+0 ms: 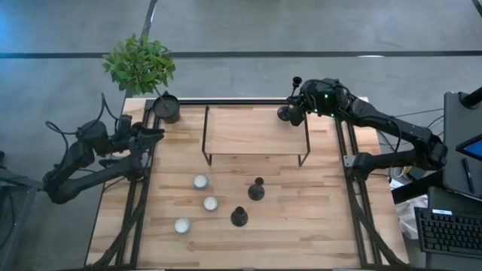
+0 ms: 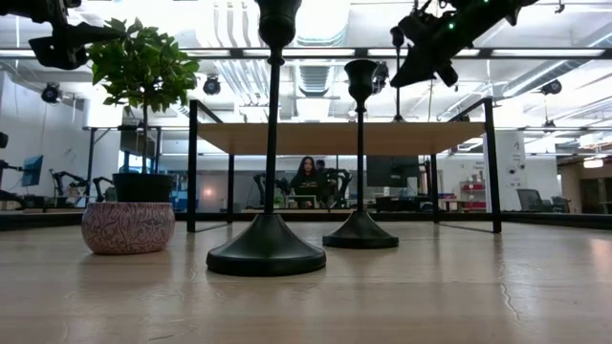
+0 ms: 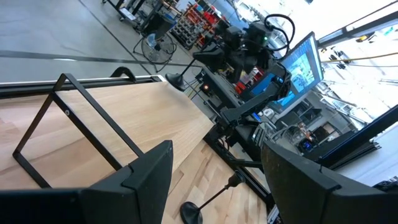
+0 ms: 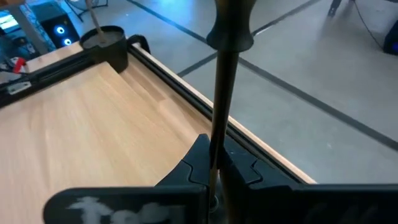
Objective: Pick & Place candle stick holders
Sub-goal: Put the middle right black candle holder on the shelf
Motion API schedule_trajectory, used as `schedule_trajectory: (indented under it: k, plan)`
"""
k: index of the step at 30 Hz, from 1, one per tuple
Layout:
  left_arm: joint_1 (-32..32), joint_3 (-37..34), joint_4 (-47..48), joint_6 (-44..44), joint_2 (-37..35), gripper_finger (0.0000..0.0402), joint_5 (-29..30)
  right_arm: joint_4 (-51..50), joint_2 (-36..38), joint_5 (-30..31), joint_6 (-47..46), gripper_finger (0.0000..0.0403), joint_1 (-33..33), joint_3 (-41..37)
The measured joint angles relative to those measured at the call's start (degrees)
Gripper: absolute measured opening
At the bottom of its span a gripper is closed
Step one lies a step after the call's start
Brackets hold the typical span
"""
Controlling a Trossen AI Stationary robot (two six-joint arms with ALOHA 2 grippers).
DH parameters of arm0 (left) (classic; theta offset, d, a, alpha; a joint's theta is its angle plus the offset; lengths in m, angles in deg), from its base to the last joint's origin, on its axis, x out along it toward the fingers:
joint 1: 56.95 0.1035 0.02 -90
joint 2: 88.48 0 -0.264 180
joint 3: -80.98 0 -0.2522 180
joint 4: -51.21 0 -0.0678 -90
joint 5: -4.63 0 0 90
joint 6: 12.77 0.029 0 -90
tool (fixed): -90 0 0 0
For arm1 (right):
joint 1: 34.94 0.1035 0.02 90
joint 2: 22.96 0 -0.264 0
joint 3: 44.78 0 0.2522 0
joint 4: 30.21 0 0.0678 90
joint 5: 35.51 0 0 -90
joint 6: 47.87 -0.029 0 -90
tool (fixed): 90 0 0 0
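Shelf (image 1: 256, 129) as my landmark: a low wooden riser on thin black legs, at the back middle of the table (image 1: 301, 226).

My right gripper (image 1: 292, 113) hangs over the shelf's back right corner, fingers clamped tight on the thin stem of a candle holder (image 4: 227, 74). In my right wrist view the stem runs straight up from between the closed fingers, its small cup on top; the base is hidden from me.

Two more candle holders stand upright on the table in front of the shelf: the nearer one to the shelf (image 1: 257, 190) just ahead of its front edge, right of centre, the farther one (image 1: 239, 217) a bit further forward and slightly left. They stand apart.

Three small white round objects (image 1: 200, 181) sit in front of the shelf's left half.

Potted plant (image 1: 167, 108) sits beside the shelf's back left corner.

My left gripper (image 1: 149, 135) waits off the shelf's left side, at the table edge, fingers apart, nothing between them.
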Motion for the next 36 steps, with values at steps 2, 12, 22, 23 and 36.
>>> schedule_trajectory:
  k: [2,12,22,23,36]
  plan:
    - [0.0,0.0,0.0,0.0,0.0,0.0241,0.0,0.0,-0.3,-0.7,0.1,0.0008,-0.6,0.0]
    - [0.0,0.0,0.0,0.0,0.0,0.0241,0.0,-3.1,-0.2,-1.0,1.0,0.0008,-2.3,-0.7]
    - [0.0,0.0,0.0,0.0,0.0,0.0241,0.0,-3.0,-0.2,-1.1,1.6,0.0009,-2.3,-1.5]
    - [0.0,0.0,0.0,0.0,0.0,0.0241,0.0,-3.0,-0.2,-1.1,1.6,0.0009,-2.3,-1.5]
    - [0.0,0.0,0.0,0.0,0.0,0.0241,0.0,-3.9,0.0,-1.1,1.5,0.0010,-2.2,-1.8]
